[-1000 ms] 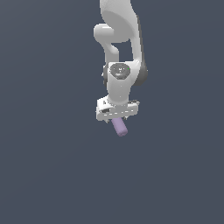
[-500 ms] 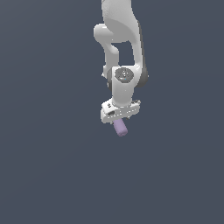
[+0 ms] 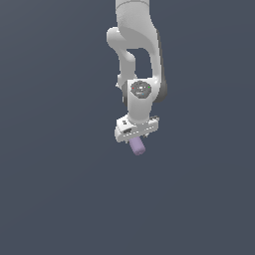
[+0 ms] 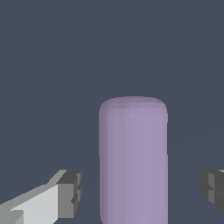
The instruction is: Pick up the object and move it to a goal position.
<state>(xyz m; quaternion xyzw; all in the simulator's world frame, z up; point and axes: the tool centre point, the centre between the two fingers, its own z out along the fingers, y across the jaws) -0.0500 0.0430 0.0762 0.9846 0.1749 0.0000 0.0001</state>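
The object (image 4: 133,162) is a pale purple cylinder with rounded ends. In the wrist view it lies lengthwise between my two fingers. A dark pad (image 4: 70,192) stands off one side and the other pad (image 4: 212,190) off the opposite side, each with a clear gap to the object. My gripper (image 4: 140,192) is open and touches nothing. In the exterior view the white hand (image 3: 135,128) hangs straight over the object (image 3: 138,147), which pokes out beneath it toward the exterior view's right.
A plain dark grey-blue surface (image 3: 60,199) fills both views. The white arm (image 3: 137,45) rises from the hand to the exterior view's upper edge.
The hand has come down a little closer over the object. The object has stayed where it was.
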